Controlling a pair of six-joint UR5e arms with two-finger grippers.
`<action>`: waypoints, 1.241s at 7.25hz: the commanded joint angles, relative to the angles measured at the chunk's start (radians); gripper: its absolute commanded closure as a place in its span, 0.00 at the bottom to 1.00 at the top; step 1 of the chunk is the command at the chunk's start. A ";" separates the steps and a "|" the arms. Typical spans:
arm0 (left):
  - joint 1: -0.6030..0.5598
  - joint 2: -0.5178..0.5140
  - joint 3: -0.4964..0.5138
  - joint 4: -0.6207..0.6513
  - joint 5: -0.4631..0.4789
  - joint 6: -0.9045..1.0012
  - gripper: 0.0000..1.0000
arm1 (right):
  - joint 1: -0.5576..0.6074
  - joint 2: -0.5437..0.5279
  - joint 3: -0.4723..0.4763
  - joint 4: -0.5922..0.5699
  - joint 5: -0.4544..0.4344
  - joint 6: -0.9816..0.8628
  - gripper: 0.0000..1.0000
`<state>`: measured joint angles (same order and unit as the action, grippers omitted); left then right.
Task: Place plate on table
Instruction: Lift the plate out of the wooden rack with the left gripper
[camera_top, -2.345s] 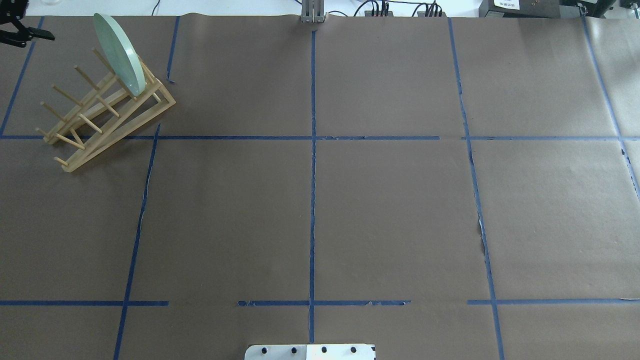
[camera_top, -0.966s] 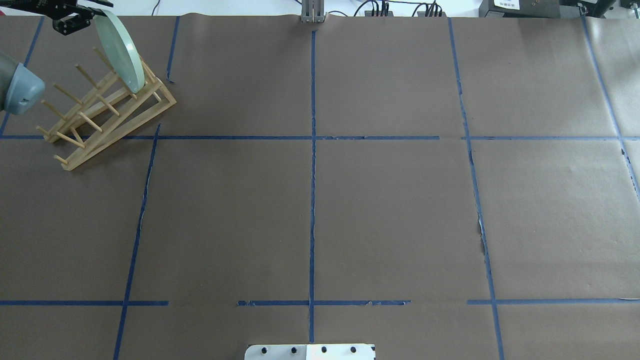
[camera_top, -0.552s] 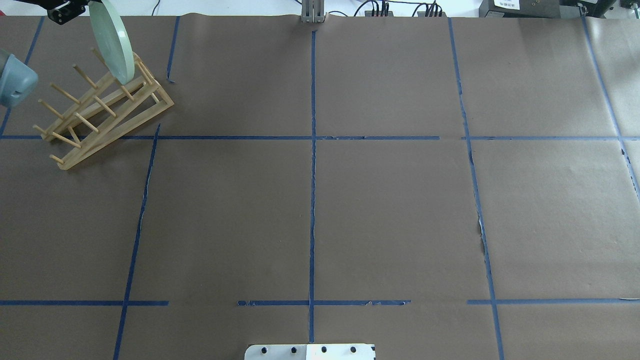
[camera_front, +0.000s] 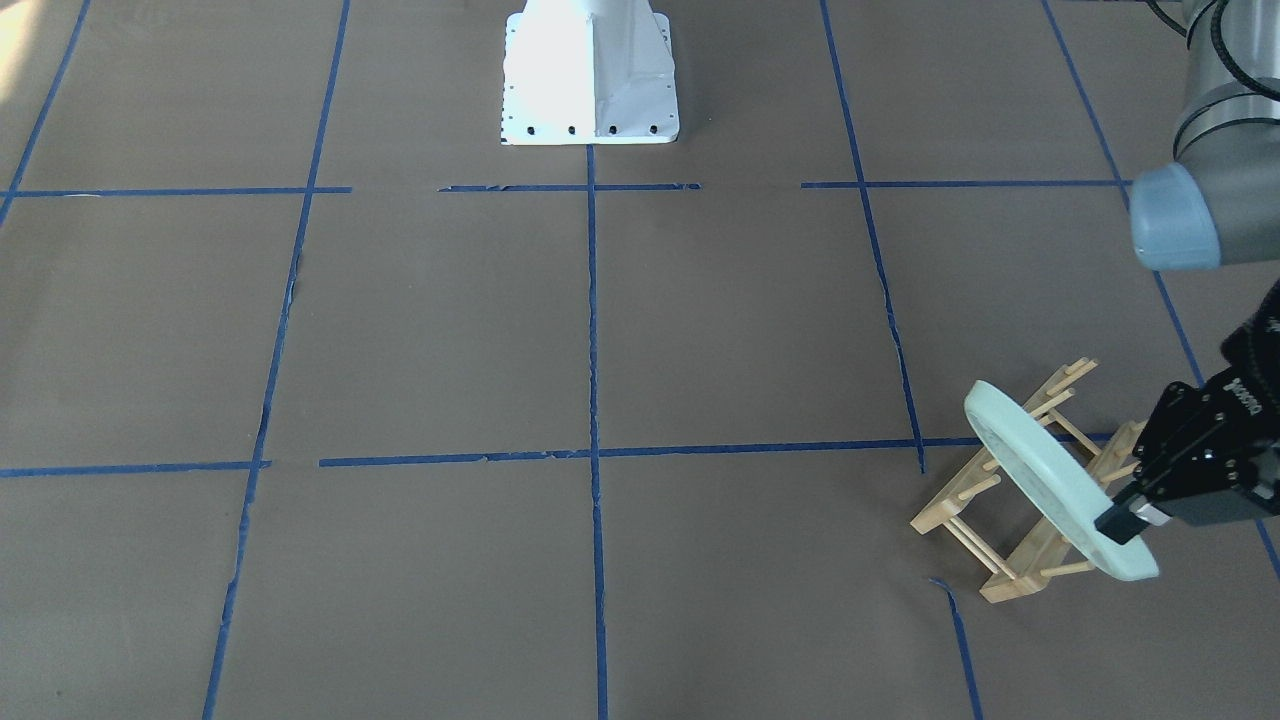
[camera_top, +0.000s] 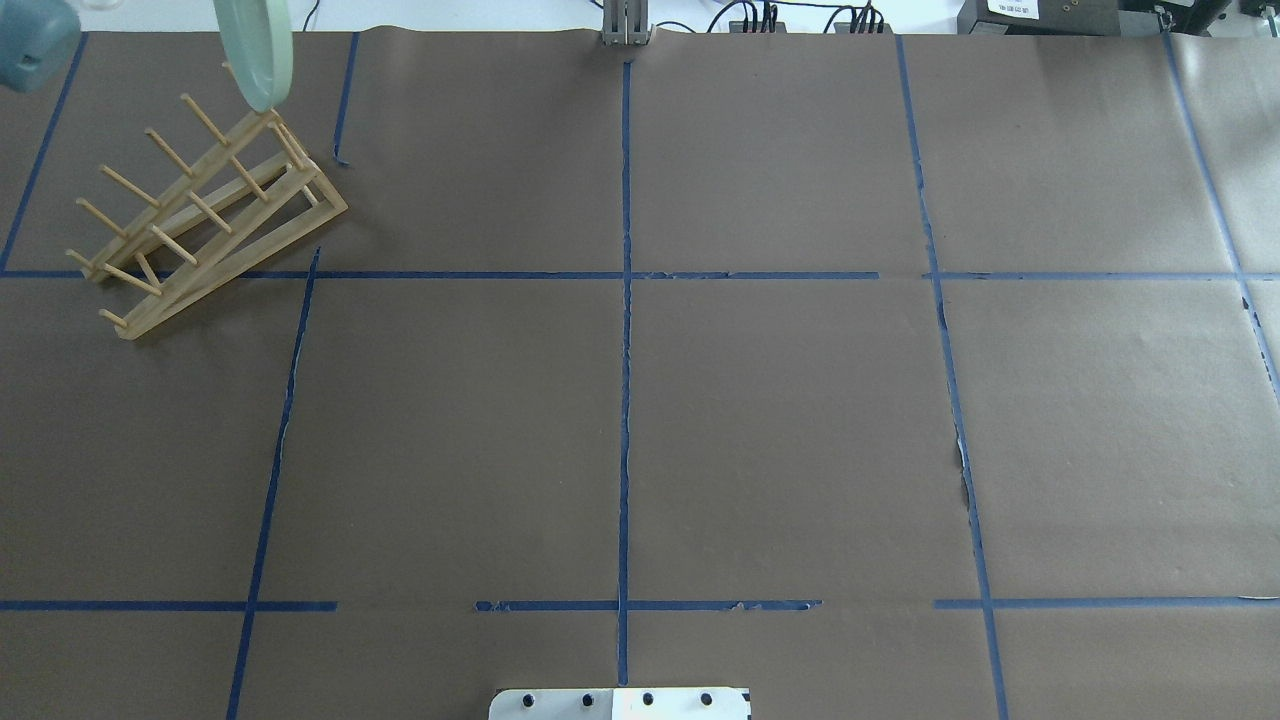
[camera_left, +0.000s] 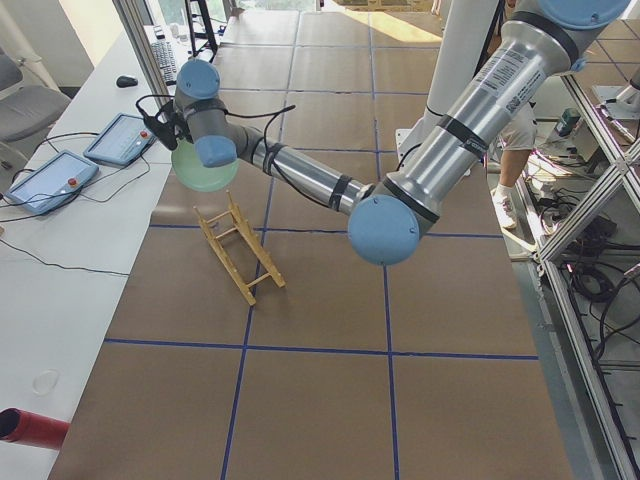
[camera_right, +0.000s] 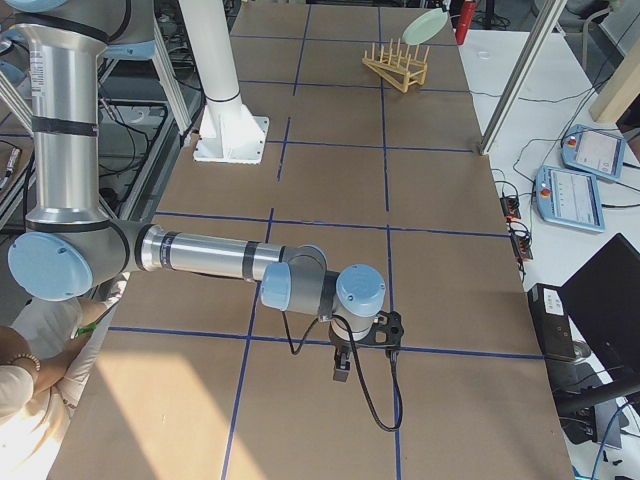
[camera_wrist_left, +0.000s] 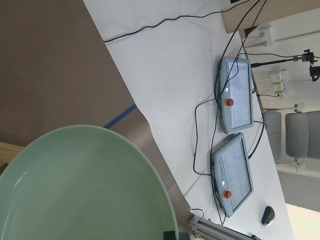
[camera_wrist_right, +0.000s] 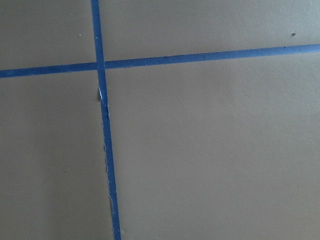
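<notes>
Left tool (camera_front: 1125, 525) clenched on the plate (camera_front: 1040, 475) rim — plate held tilted on edge just above the rack (camera_front: 950, 505), far left of the counter (camera_front: 750, 330), likely to clear the pegs. Right tool (camera_right: 340, 370) — open and empty.

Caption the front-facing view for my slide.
Left gripper holds round mint-green plate tilted above light wooden peg rack.

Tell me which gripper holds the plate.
The left gripper: it clamps the plate by its rim above the rack; the right gripper hangs over the table far away.
</notes>
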<state>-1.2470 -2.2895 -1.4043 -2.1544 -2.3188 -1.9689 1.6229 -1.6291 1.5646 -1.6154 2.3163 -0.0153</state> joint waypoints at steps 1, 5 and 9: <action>0.145 -0.128 -0.080 0.424 0.113 0.218 1.00 | 0.000 0.000 0.000 0.000 0.000 0.000 0.00; 0.627 -0.222 -0.010 0.968 0.542 0.459 1.00 | 0.000 0.000 0.000 0.000 0.000 0.000 0.00; 0.748 -0.197 0.028 0.978 0.568 0.450 1.00 | 0.000 0.000 0.000 0.000 0.000 0.000 0.00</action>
<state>-0.5205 -2.4951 -1.3803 -1.1758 -1.7531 -1.5163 1.6229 -1.6291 1.5646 -1.6153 2.3163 -0.0154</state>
